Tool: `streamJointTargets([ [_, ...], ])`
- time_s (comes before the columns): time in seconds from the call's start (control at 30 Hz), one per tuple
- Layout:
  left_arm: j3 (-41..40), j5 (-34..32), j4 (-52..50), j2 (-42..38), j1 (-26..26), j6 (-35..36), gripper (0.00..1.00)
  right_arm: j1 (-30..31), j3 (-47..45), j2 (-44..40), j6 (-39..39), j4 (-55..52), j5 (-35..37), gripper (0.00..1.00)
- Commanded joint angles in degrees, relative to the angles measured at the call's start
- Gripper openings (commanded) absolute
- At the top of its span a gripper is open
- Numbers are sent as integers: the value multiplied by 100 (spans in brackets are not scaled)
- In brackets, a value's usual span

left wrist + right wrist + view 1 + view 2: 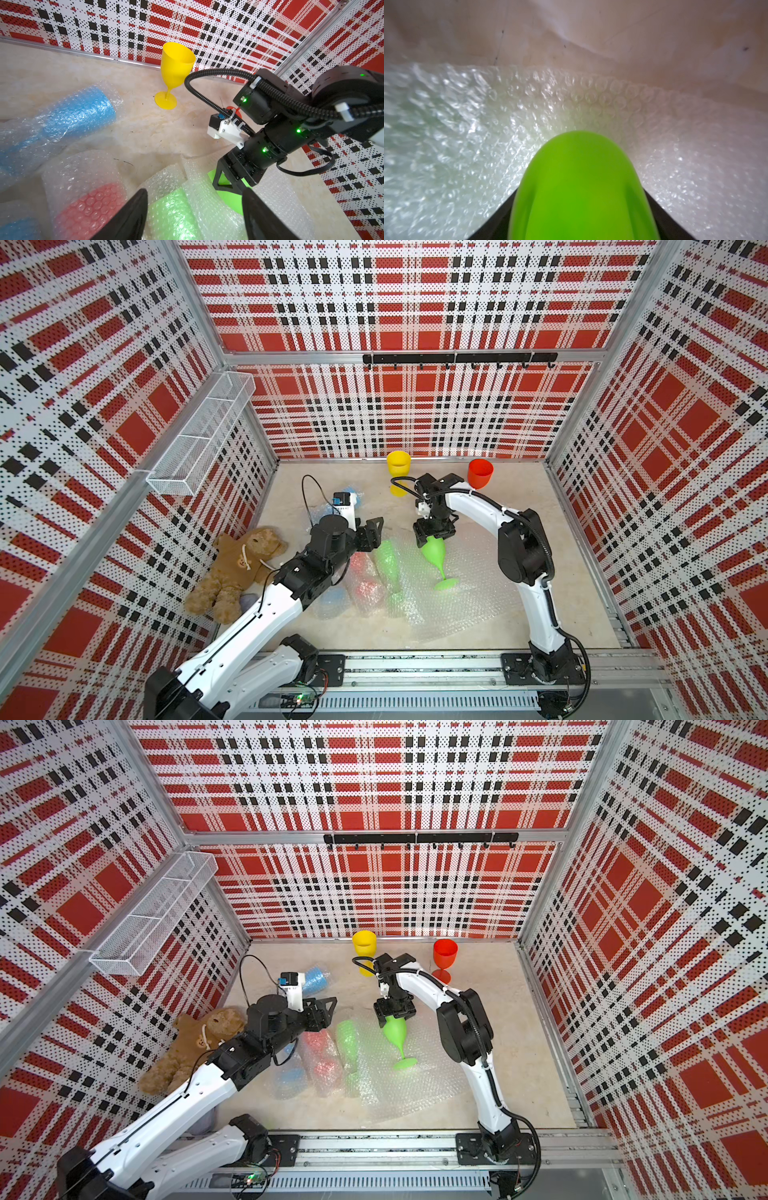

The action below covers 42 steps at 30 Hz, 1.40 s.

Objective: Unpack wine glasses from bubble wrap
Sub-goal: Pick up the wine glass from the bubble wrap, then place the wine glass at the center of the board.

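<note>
A bare green wine glass (436,556) lies tilted on an opened sheet of bubble wrap (469,593), its foot toward the front. My right gripper (432,537) is closing on its bowl, which fills the gap between the fingers in the right wrist view (581,187). My left gripper (372,533) hangs open over a wrapped green bundle (172,214) with nothing between its fingers. Beside that bundle lie a wrapped red one (363,572) and a wrapped blue one (332,599). Another wrapped blue bundle (316,979) lies further back. A yellow glass (398,466) and a red glass (480,472) stand upright, unwrapped, by the back wall.
A brown teddy bear (237,568) lies by the left wall with a grey cloth piece (248,600) at its feet. A white wire basket (199,435) hangs on the left wall, and a black hook rail (457,358) runs along the back wall.
</note>
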Motion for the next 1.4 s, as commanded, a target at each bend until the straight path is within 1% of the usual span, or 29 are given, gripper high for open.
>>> streamJointTargets([
  [0.0,-61,-36,96,-30,84,32,73,-26,380,-876,122,187,216,74],
  [0.07,-55,-47,105,-30,111,32,73,-25,349,-1309,104,646,283,73],
  [0.13,-57,-72,105,-13,150,23,73,-25,34,-1877,116,1470,673,72],
  [0.17,-63,-75,107,-16,168,15,73,-22,-261,-2148,117,1913,876,72],
  [0.2,-55,-70,113,-20,186,6,73,-24,-656,-2463,104,2497,1152,72],
  [0.27,-71,-53,155,-30,212,-12,73,-27,-1664,-2992,77,3774,1504,66],
  [0.33,-89,-50,183,-39,240,-18,73,-36,-2628,-3476,-144,5149,1572,65],
  [0.4,-106,-48,225,-44,293,-21,73,-35,-3736,-3881,-515,6864,1556,62],
  [0.5,-116,-26,245,0,366,-38,73,-62,-4817,-4032,-1151,8873,1557,60],
  [0.57,-117,-7,252,39,415,-39,73,-116,-5134,-3865,-1409,9698,1511,60],
  [0.67,-124,44,278,79,496,-56,73,-253,-5271,-3442,-1616,10474,1389,60],
  [0.87,-150,142,328,111,655,-74,73,-469,-5336,-2404,-1822,12068,1519,60],
  [0.97,-144,218,347,70,715,-82,73,-596,-5205,-1834,-1735,12740,1492,60],
  [1.03,-147,224,353,23,742,-82,73,-672,-4974,-1457,-1752,12863,1484,60],
  [1.13,-161,168,359,-26,780,-82,73,-749,-4560,-976,-1865,12768,1444,60],
  [1.37,-165,225,358,39,810,-82,73,-943,-3644,-222,-1930,12351,1364,62],
])
